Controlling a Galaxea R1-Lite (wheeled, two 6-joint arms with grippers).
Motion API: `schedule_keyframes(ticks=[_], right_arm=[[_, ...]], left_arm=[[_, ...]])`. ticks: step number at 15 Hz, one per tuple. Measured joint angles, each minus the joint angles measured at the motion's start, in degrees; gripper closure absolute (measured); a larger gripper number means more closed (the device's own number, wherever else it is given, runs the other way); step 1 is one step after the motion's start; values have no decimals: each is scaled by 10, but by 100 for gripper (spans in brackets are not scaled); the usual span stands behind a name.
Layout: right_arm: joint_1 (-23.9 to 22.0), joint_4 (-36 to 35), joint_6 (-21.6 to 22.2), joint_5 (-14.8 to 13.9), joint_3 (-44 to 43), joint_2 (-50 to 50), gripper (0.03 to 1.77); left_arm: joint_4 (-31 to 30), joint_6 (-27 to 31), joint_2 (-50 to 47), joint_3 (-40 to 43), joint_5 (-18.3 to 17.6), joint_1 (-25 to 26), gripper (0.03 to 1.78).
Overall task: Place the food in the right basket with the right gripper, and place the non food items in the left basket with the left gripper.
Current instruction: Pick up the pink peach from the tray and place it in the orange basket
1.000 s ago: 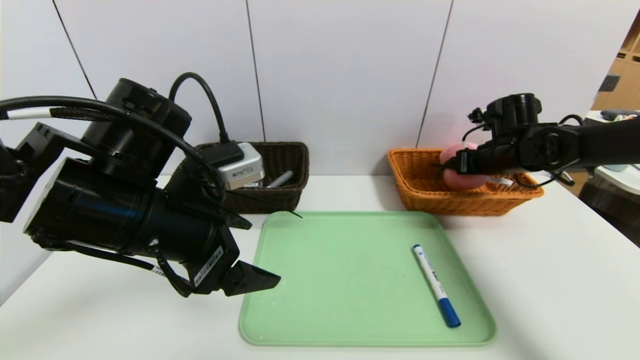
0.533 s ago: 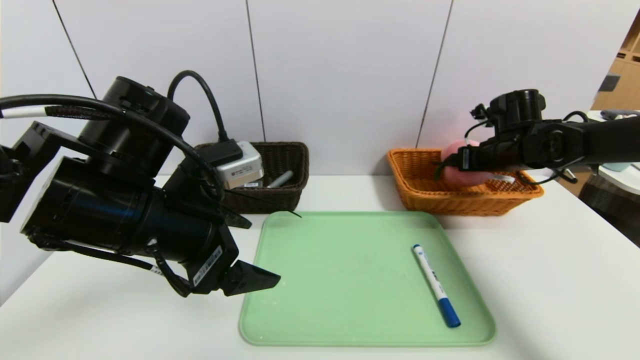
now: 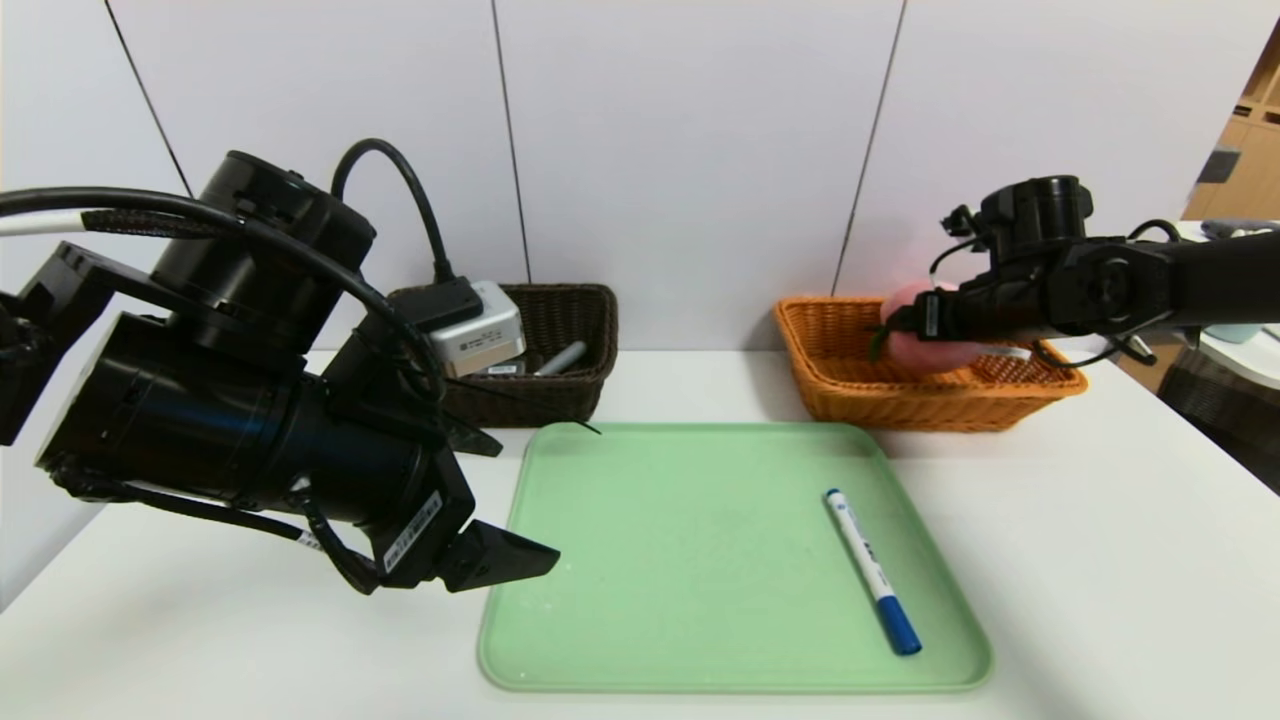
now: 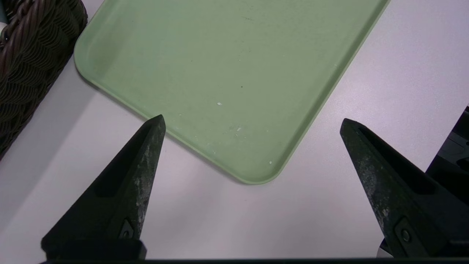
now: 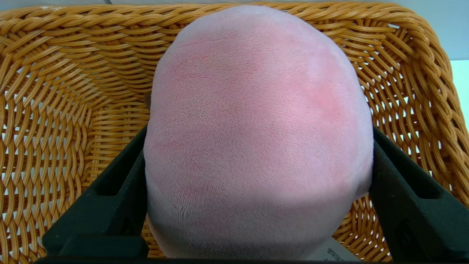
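White table [image 3: 1100,520], green tray [image 3: 700,560], two baskets at the back.
Right gripper [image 5: 256,154] over the orange basket [image 3: 840,380], fingers touching both sides of the peach [image 5: 256,128]; left gripper [image 4: 251,124] spread wide above the tray's corner; marker [image 3: 872,570] on the tray.

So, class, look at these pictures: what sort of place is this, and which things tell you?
Probably a robot test bench in a lab or office, not a home. A bare white table stands against plain white wall panels, and on it a green tray and two wicker baskets are laid out neatly for a sorting exercise.
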Motion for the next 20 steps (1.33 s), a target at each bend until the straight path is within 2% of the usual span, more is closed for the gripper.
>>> schedule_keyframes(ticks=[8,11,20], right_arm=[[3,46,4,0,-8,-2,11],[3,42,24,0,-18,-4,11],[5,43,28,-7,-54,-23,11]], left_arm=[[0,0,-1,0,0,-1,12],[0,1,-2,-1,0,-3,12],[0,1,-6,0,0,-7,12]])
